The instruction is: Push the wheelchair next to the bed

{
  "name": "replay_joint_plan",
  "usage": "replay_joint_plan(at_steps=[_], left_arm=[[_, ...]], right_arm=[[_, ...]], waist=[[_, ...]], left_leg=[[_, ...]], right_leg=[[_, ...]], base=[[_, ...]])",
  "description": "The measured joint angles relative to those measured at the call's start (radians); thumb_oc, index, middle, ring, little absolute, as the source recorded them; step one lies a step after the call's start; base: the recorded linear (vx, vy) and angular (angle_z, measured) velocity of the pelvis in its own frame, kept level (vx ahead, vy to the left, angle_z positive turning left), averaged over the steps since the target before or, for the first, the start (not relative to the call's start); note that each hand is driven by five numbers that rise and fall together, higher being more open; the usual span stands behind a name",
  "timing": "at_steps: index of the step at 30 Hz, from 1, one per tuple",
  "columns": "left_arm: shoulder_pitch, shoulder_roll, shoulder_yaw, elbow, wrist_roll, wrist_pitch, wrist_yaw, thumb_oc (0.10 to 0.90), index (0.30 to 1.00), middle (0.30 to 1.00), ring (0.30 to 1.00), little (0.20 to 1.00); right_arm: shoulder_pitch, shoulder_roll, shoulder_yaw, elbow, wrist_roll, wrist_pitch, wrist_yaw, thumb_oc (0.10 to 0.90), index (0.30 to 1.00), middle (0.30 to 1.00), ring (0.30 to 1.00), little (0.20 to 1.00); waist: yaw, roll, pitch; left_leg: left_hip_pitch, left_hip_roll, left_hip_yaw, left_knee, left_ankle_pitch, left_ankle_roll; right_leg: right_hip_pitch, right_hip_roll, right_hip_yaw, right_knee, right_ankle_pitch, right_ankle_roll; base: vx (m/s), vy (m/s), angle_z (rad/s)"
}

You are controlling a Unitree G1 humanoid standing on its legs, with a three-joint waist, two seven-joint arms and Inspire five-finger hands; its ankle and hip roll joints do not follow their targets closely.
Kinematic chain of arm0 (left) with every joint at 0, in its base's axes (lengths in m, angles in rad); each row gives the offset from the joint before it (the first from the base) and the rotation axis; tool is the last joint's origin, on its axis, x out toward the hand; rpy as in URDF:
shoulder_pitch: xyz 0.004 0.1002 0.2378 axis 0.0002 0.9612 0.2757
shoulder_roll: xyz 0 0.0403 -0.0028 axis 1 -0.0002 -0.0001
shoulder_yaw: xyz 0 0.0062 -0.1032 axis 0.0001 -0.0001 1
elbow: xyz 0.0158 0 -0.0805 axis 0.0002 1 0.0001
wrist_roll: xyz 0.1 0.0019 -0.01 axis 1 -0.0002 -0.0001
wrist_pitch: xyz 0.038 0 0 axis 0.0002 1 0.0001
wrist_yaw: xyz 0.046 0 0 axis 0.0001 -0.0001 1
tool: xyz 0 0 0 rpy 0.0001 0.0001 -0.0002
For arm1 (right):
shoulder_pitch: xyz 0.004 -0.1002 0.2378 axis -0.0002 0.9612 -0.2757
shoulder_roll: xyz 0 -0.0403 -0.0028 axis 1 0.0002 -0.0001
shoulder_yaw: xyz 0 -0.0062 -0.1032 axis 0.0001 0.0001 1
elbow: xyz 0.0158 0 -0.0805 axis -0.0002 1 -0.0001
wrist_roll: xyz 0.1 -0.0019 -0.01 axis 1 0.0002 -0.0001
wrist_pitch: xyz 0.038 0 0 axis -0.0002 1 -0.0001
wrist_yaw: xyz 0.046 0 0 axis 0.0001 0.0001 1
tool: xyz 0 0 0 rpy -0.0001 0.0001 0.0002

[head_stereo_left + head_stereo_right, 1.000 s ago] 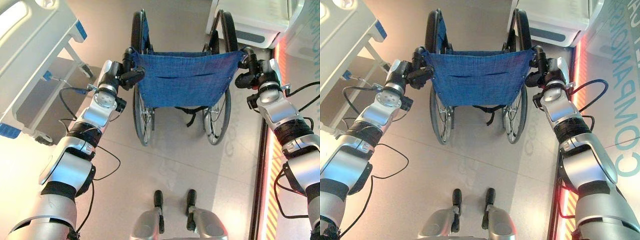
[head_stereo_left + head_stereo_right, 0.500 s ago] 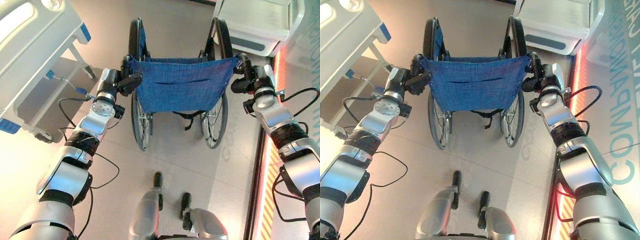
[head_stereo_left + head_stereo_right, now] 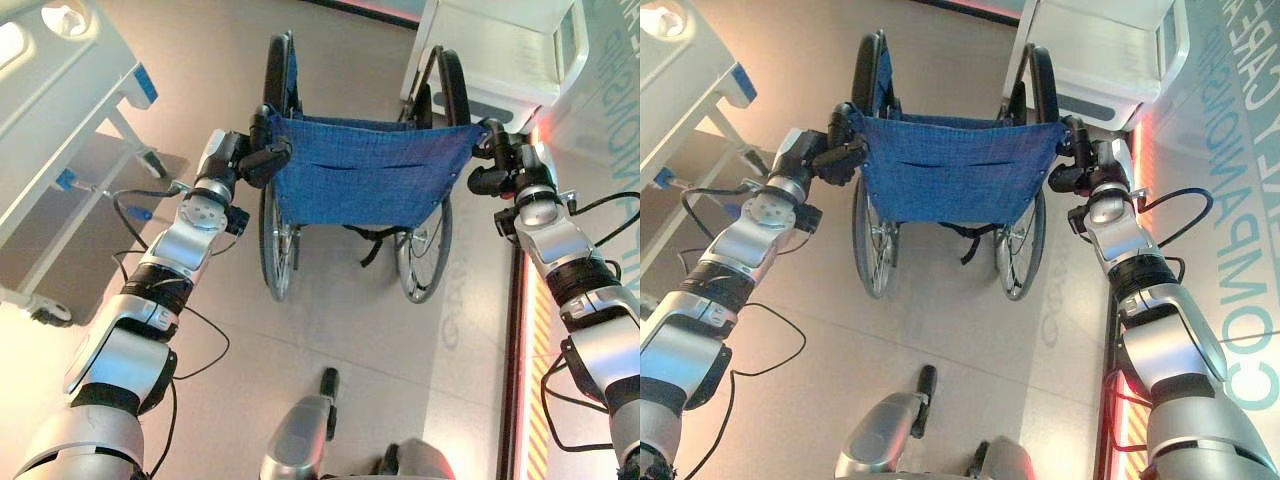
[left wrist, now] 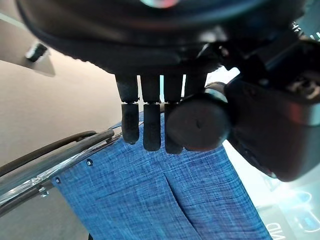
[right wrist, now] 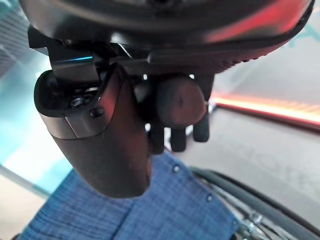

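A wheelchair with a blue cloth backrest (image 3: 365, 180) stands on the floor right in front of me, seen from behind. My left hand (image 3: 250, 160) is shut on its left push handle (image 4: 197, 122), fingers curled over the round grip end. On the other side, my right hand (image 3: 500, 160) is shut on the right push handle (image 5: 180, 100). The white bed (image 3: 60, 90) with blue corner bumpers runs along the left side, a short way left of the wheelchair's left wheel (image 3: 275, 245).
A white cabinet-like unit (image 3: 500, 50) stands at the upper right, close to the wheelchair's right wheel (image 3: 450, 85). A red-lit strip (image 3: 530, 330) runs along the floor on the right by a wall. The bed's castor (image 3: 45, 315) sits low on the left.
The wheelchair has rolled forward with both hands still on its handles. The view has moved with it: the bed has slid back to the left and the white unit is nearer.
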Motion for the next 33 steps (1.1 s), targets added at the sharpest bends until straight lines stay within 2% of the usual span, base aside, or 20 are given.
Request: replay_joint_plan(at_steps=[1,2,3,4,6,7,9,10,12,14,15,16,17,19,21,25,26,28,30,33], left_arm=[[0.003,0.001,0.010,-0.005,0.000,0.000,0.000,0.400,0.300,0.300,0.300,0.300],[0.012,0.000,0.023,-0.010,0.000,0.000,0.004,0.400,0.300,0.300,0.300,0.300],[0.019,-0.003,0.022,-0.009,0.001,0.000,0.009,0.400,0.300,0.300,0.300,0.300],[0.046,-0.008,0.021,-0.009,0.007,0.000,0.017,0.400,0.300,0.300,0.300,0.300],[0.069,-0.026,0.003,-0.002,0.015,-0.004,0.032,0.400,0.300,0.300,0.300,0.300],[0.071,-0.035,0.005,0.003,0.015,-0.016,0.042,0.400,0.300,0.300,0.300,0.300],[0.070,-0.038,0.007,0.027,0.015,-0.043,0.037,0.400,0.300,0.300,0.300,0.300],[0.062,-0.042,0.006,0.042,0.015,-0.055,0.033,0.400,0.300,0.300,0.300,0.300],[0.038,-0.066,0.005,0.069,0.013,-0.062,0.027,0.400,0.300,0.300,0.300,0.300],[0.031,-0.070,0.010,0.073,0.013,-0.063,0.018,0.400,0.300,0.300,0.300,0.300],[0.031,-0.070,0.019,0.073,0.013,-0.064,0.005,0.400,0.300,0.300,0.300,0.300],[0.030,-0.070,0.024,0.074,0.013,-0.064,-0.001,0.400,0.300,0.300,0.300,0.300],[0.020,-0.072,0.032,0.073,0.013,-0.066,-0.005,0.400,0.300,0.300,0.300,0.300],[-0.019,-0.091,0.023,0.082,0.013,-0.066,-0.008,0.400,0.300,0.300,0.300,0.300],[-0.005,-0.105,0.031,0.066,0.006,-0.066,-0.003,0.400,0.300,0.300,0.300,0.300],[0.014,-0.119,0.050,0.041,0.003,-0.067,-0.005,0.400,0.300,0.300,0.300,0.300],[0.020,-0.121,0.050,0.036,0.003,-0.067,-0.004,0.400,0.300,0.300,0.300,0.300],[0.037,-0.133,0.043,0.032,0.003,-0.076,-0.002,0.400,0.300,0.300,0.300,0.300],[0.046,-0.161,0.040,0.053,0.007,-0.086,0.004,0.400,0.300,0.300,0.300,0.300],[0.082,-0.163,0.024,0.059,0.014,-0.087,0.003,0.400,0.300,0.300,0.300,0.300]], right_arm=[[-0.003,0.000,-0.002,0.000,-0.002,-0.005,0.000,0.400,0.300,0.300,0.300,0.300],[-0.003,0.004,-0.005,-0.002,-0.010,-0.018,0.000,0.400,0.300,0.300,0.300,0.300],[0.000,0.006,-0.004,-0.002,-0.021,-0.020,0.001,0.400,0.300,0.300,0.300,0.300],[0.008,0.012,-0.003,-0.002,-0.037,-0.021,0.006,0.400,0.300,0.300,0.300,0.300],[0.041,0.002,-0.002,-0.028,-0.044,-0.021,0.005,0.400,0.300,0.300,0.300,0.300],[0.046,-0.009,-0.002,-0.041,-0.044,-0.023,0.005,0.400,0.300,0.300,0.300,0.300],[0.039,-0.011,-0.002,-0.051,-0.044,-0.013,0.000,0.400,0.300,0.300,0.300,0.300],[0.031,-0.013,0.009,-0.051,-0.044,-0.003,-0.007,0.400,0.300,0.300,0.300,0.300],[0.027,-0.033,0.009,-0.070,-0.044,0.023,-0.013,0.400,0.300,0.300,0.300,0.300],[0.012,-0.041,0.012,-0.077,-0.044,0.047,-0.012,0.400,0.300,0.300,0.300,0.300],[0.010,-0.041,0.013,-0.081,-0.043,0.054,-0.012,0.400,0.300,0.300,0.300,0.300],[0.010,-0.043,0.013,-0.084,-0.043,0.059,-0.012,0.400,0.300,0.300,0.300,0.300],[-0.007,-0.048,0.014,-0.082,-0.043,0.067,-0.011,0.400,0.300,0.300,0.300,0.300],[-0.029,-0.072,0.016,-0.059,-0.042,0.067,-0.006,0.400,0.300,0.300,0.300,0.300],[-0.029,-0.093,0.020,-0.059,-0.042,0.068,0.014,0.400,0.300,0.300,0.300,0.300],[-0.038,-0.133,0.054,-0.059,-0.044,0.070,0.043,0.400,0.300,0.300,0.300,0.300],[-0.037,-0.136,0.057,-0.058,-0.044,0.073,0.049,0.400,0.300,0.300,0.300,0.300],[-0.036,-0.148,0.066,-0.056,-0.063,0.073,0.056,0.400,0.300,0.300,0.300,0.300],[-0.034,-0.146,0.085,-0.025,-0.079,0.072,0.060,0.400,0.300,0.300,0.300,0.300],[-0.023,-0.123,0.111,0.011,-0.089,0.073,0.060,0.400,0.300,0.300,0.300,0.300]], waist=[[0.005,0.001,0.000],[0.016,0.010,0.003],[0.020,0.023,0.006],[0.022,0.067,0.011],[0.010,0.118,0.015],[-0.001,0.133,0.018],[-0.062,0.127,0.022],[-0.121,0.107,0.024],[-0.159,0.086,0.023],[-0.171,0.062,0.023],[-0.169,0.031,0.021],[-0.172,0.020,0.020],[-0.173,0.022,0.021],[-0.212,0.022,0.022],[-0.206,0.032,0.018],[-0.197,0.042,0.013],[-0.198,0.042,0.013],[-0.199,0.046,0.011],[-0.195,0.042,0.012],[-0.175,0.038,0.014]], left_leg=[[0.005,-0.003,-0.022,-0.009,0.000,0.000],[0.047,-0.002,-0.065,-0.061,0.007,-0.006],[0.078,-0.001,-0.092,-0.087,0.012,-0.006],[0.142,0.016,-0.144,-0.127,0.019,-0.010],[0.212,0.039,-0.211,-0.168,0.015,-0.013],[0.209,0.043,-0.229,-0.156,0.003,-0.013],[0.220,0.003,-0.319,-0.149,0.000,-0.015],[0.216,-0.037,-0.348,-0.124,0.000,-0.016],[0.211,-0.084,-0.397,-0.081,-0.054,-0.052],[0.209,-0.094,-0.376,-0.049,-0.101,-0.035],[0.206,-0.106,-0.380,-0.007,-0.147,-0.046],[0.203,-0.107,-0.382,0.015,-0.170,-0.055],[0.178,-0.086,-0.368,0.058,-0.204,-0.075],[0.149,-0.011,-0.314,0.074,-0.249,-0.107],[0.180,0.078,-0.250,0.033,-0.259,-0.136],[0.235,0.196,-0.113,-0.020,-0.191,-0.224],[0.240,0.209,-0.088,-0.012,-0.190,-0.226],[0.245,0.258,-0.029,0.048,-0.109,-0.251],[0.215,0.269,-0.011,0.133,-0.088,-0.280],[0.177,0.228,-0.017,0.141,-0.093,-0.282]], right_leg=[[-0.004,0.002,0.003,0.001,0.003,0.002],[-0.008,0.022,0.002,-0.019,-0.074,-0.046],[-0.010,0.043,0.001,-0.032,-0.115,-0.063],[-0.036,0.094,-0.002,-0.061,-0.174,-0.099],[-0.136,0.175,0.002,-0.134,-0.220,-0.145],[-0.185,0.188,0.013,-0.171,-0.219,-0.144],[-0.345,0.150,0.026,-0.293,-0.155,-0.051],[-0.413,0.101,0.061,-0.406,-0.085,0.010],[-0.448,0.045,0.108,-0.555,-0.016,0.065],[-0.433,0.024,0.114,-0.661,0.046,0.065],[-0.393,0.010,0.119,-0.647,0.055,0.070],[-0.369,0.004,0.121,-0.627,0.059,0.065],[-0.375,0.019,0.110,-0.602,0.117,0.055],[-0.398,0.051,0.103,-0.490,0.163,-0.009],[-0.408,0.076,0.059,-0.407,0.099,-0.090],[-0.362,0.096,-0.053,-0.373,0.034,-0.151],[-0.350,0.096,-0.068,-0.381,0.031,-0.157],[-0.310,0.099,-0.110,-0.390,-0.006,-0.173],[-0.253,0.101,-0.137,-0.417,-0.014,-0.178],[-0.152,0.129,-0.136,-0.494,-0.014,-0.182]], base=[[0.32,-0.011,-0.40],[0.24,-0.031,-0.45],[0.29,-0.093,-0.44],[0.28,-0.124,-0.22],[0.36,-0.190,0.10],[0.37,-0.216,0.68],[0.39,-0.217,1.20],[0.47,-0.254,1.32],[0.54,-0.341,1.20],[0.45,-0.397,0.74],[0.32,-0.330,0.51],[0.39,-0.404,0.63],[0.42,-0.368,0.91],[0.49,-0.376,1.30],[0.41,-0.316,0.69],[0.36,-0.341,0.42],[0.30,-0.352,0.53],[0.34,-0.370,0.36],[0.29,-0.231,0.34],[0.36,-0.173,0.00]])
